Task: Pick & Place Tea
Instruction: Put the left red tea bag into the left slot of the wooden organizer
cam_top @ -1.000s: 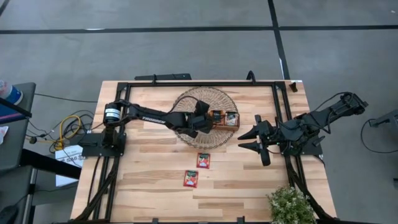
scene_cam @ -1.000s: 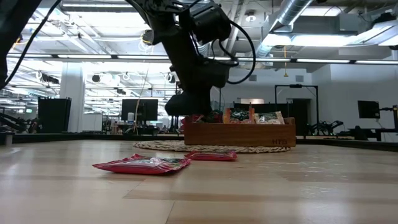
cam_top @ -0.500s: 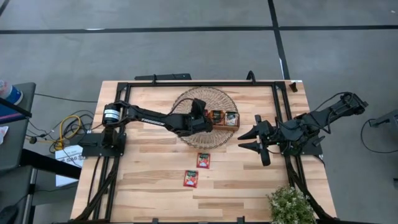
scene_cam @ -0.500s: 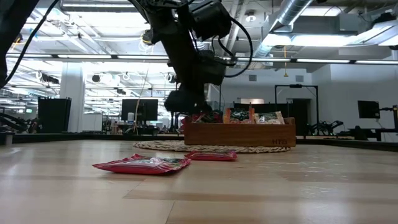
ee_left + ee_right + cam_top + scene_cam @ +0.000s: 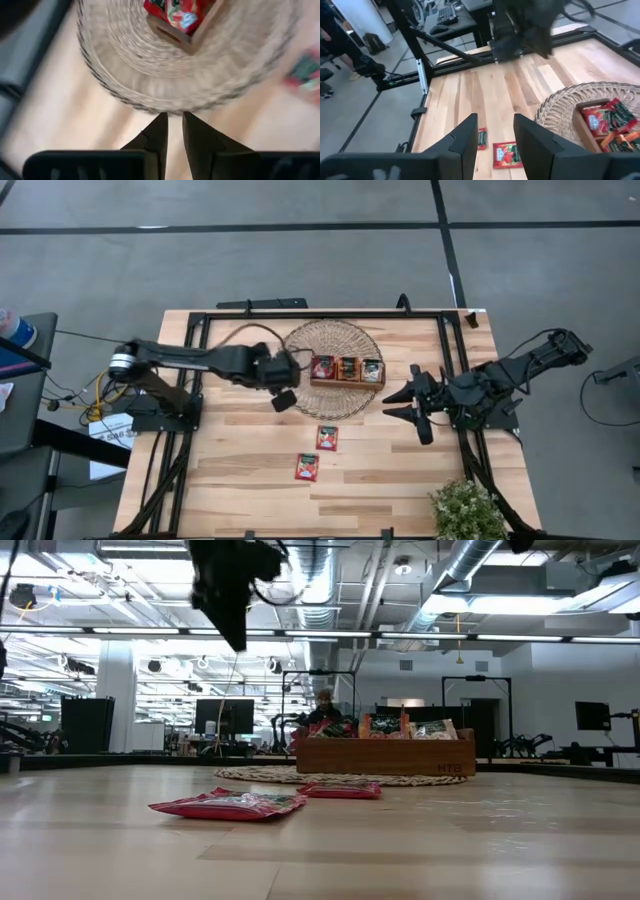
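Observation:
Two red tea sachets (image 5: 327,437) (image 5: 307,467) lie flat on the table, and show in the low view as a near sachet (image 5: 228,804) and a far sachet (image 5: 340,790). More sachets fill the brown wooden tray (image 5: 346,382), which stands on a round wicker mat (image 5: 330,340). My left gripper (image 5: 283,399) hangs above the mat's left rim, its fingers (image 5: 159,131) narrowly open with nothing between them. My right gripper (image 5: 397,406) waits open at the table's right, clear of the tray, and looks toward the two loose sachets (image 5: 507,154) (image 5: 481,138).
A black frame (image 5: 320,313) runs round the tabletop. A potted plant (image 5: 466,508) stands at the near right corner. Bare wood lies between the mat and the near edge, round the two loose sachets.
My left gripper has risen from over the tray's left compartment and drawn back toward the table's left edge, rolling about its own line as it went. The left compartment, with a red sachet in it, now shows uncovered.

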Available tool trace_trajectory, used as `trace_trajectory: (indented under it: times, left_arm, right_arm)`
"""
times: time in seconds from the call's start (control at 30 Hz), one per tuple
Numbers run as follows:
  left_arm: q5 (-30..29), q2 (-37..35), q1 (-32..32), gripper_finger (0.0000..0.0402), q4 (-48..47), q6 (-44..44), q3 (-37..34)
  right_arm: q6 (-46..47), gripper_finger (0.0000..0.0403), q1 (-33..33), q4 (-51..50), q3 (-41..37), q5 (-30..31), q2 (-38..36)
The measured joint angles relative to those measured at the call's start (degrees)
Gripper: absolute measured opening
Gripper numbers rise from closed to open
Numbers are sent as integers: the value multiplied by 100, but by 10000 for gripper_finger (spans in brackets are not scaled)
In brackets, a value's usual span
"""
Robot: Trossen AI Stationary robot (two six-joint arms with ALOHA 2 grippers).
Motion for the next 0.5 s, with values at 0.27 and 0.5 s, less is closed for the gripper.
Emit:
trace_trajectory:
  times: [0.27,0.5]
  left_arm:
    - [674,-385,-315,50,-246,-1046,-2]
    - [680,-386,-198,50,-82,-1173,-836]
  right_arm:
    - [-339,118,-220,38,0,10,16]
    - [-342,118,-750,42,0,-575,734]
